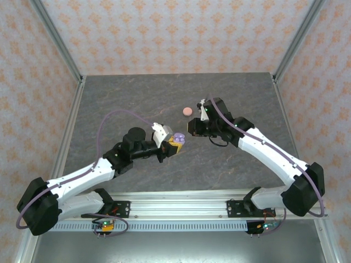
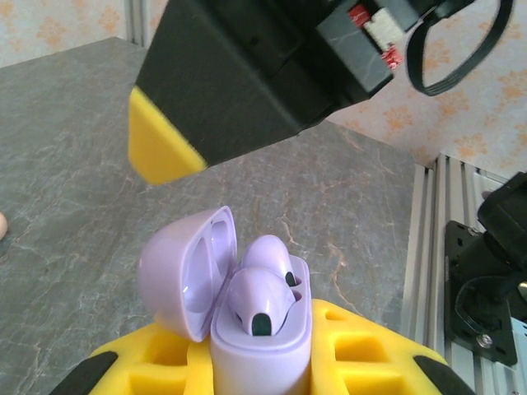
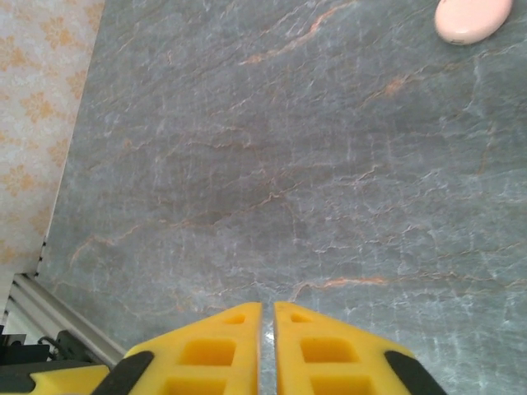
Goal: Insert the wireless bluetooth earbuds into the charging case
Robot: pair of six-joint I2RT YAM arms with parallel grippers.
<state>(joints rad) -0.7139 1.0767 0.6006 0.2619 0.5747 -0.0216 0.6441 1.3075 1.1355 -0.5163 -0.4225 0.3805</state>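
Observation:
My left gripper (image 1: 175, 143) (image 2: 259, 350) is shut on the base of a lilac charging case (image 1: 179, 138) (image 2: 262, 362), which it holds upright above the table. The case's lid (image 2: 183, 271) stands open to the back. Two lilac earbuds sit in the base's wells, one on the left and one on the right. My right gripper (image 1: 191, 129) (image 3: 268, 311) hovers just right of and above the case, shut with nothing between its yellow fingers. One of its yellow fingertips (image 2: 160, 146) shows above the case in the left wrist view.
A closed pink round case (image 1: 187, 111) (image 3: 471, 18) lies on the grey stone-pattern table (image 1: 126, 104), a little beyond my right gripper. Metal frame posts and patterned walls bound the table on three sides. An aluminium rail (image 1: 181, 211) runs along the near edge.

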